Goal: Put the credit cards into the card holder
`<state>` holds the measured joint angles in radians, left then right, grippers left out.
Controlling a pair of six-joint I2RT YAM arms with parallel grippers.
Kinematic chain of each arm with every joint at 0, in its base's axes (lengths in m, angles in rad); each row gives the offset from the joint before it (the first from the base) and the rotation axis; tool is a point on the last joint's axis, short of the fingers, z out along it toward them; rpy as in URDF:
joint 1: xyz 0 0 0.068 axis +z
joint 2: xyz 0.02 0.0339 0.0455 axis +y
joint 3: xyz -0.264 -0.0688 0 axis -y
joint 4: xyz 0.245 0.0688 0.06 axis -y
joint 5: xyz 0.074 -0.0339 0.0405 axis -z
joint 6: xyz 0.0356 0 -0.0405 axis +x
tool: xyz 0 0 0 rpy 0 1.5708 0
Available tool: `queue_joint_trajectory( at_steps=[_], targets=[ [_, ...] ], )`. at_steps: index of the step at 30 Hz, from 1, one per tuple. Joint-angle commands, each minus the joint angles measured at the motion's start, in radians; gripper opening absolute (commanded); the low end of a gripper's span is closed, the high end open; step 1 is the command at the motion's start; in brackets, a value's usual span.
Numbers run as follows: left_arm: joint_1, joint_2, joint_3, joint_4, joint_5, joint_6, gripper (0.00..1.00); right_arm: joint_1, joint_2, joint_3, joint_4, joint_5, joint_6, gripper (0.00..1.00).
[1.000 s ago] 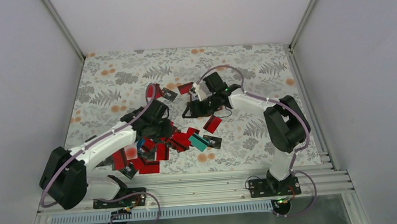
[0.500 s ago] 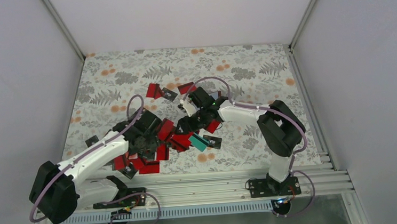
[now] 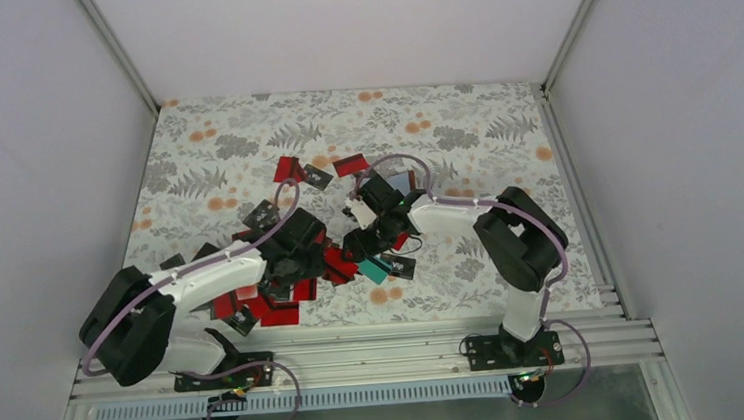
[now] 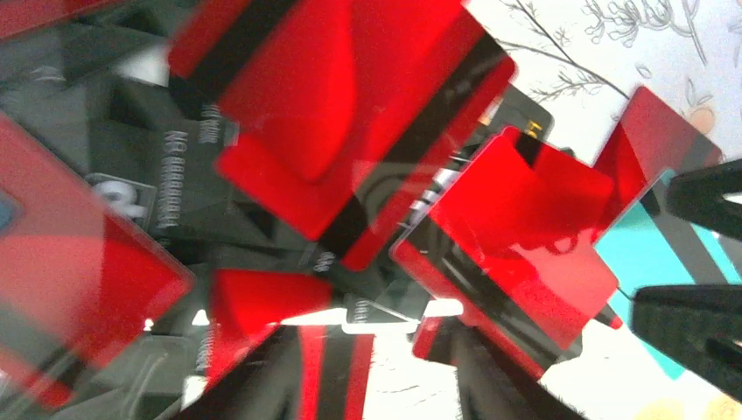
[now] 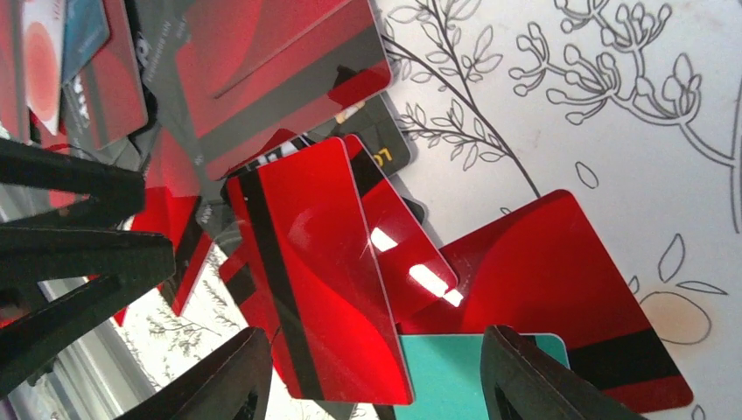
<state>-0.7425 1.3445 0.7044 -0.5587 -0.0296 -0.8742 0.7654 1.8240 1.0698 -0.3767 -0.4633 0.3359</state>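
The credit cards lie in a loose pile (image 3: 279, 292) at the near middle of the cloth, mostly red and black. My left gripper (image 3: 300, 261) is low over the pile, open, with a red and black striped card (image 4: 332, 376) between its fingers (image 4: 254, 385). My right gripper (image 3: 358, 243) is open just right of it, straddling a tilted red card (image 5: 324, 280) and a teal card (image 5: 446, 376). The teal card also shows in the top view (image 3: 370, 266). The two grippers nearly touch; the left one's fingers (image 5: 70, 254) show in the right wrist view. The card holder is not in view.
More cards lie apart: red ones at the back (image 3: 290, 168) (image 3: 349, 164), a pale blue one (image 3: 402, 183), black ones (image 3: 263, 215) (image 3: 400, 266). The floral cloth (image 3: 462, 133) is bounded by walls and a metal rail (image 3: 379, 355) at the near edge.
My right gripper has come from the back middle down to the right side of the pile. My left gripper dipped toward the pile, then shifted right to meet it.
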Motion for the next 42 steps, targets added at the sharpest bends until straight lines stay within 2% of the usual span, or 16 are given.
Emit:
queue_joint_trajectory(
  at_steps=[1,5,12,21,31,42],
  targets=[
    [-0.01,0.046,-0.012,0.162,0.067,-0.018,0.31,0.012,0.042,0.009,0.019,-0.003,-0.015,0.61],
    [-0.013,0.084,0.012,0.178,0.025,-0.026,0.22,0.012,0.045,0.002,0.016,0.011,-0.013,0.6],
    [-0.012,0.165,0.068,0.165,-0.024,-0.02,0.17,0.012,0.044,-0.004,0.008,0.02,-0.011,0.59],
    [-0.013,0.212,0.068,0.159,-0.055,-0.02,0.16,0.011,0.025,-0.009,-0.002,0.029,-0.003,0.58],
    [-0.012,0.19,-0.057,0.224,-0.035,-0.046,0.16,0.008,-0.004,-0.02,-0.002,-0.05,0.046,0.63],
    [-0.012,0.179,-0.107,0.273,-0.024,-0.048,0.16,-0.028,-0.029,-0.166,0.076,-0.15,0.183,0.64]
  ],
)
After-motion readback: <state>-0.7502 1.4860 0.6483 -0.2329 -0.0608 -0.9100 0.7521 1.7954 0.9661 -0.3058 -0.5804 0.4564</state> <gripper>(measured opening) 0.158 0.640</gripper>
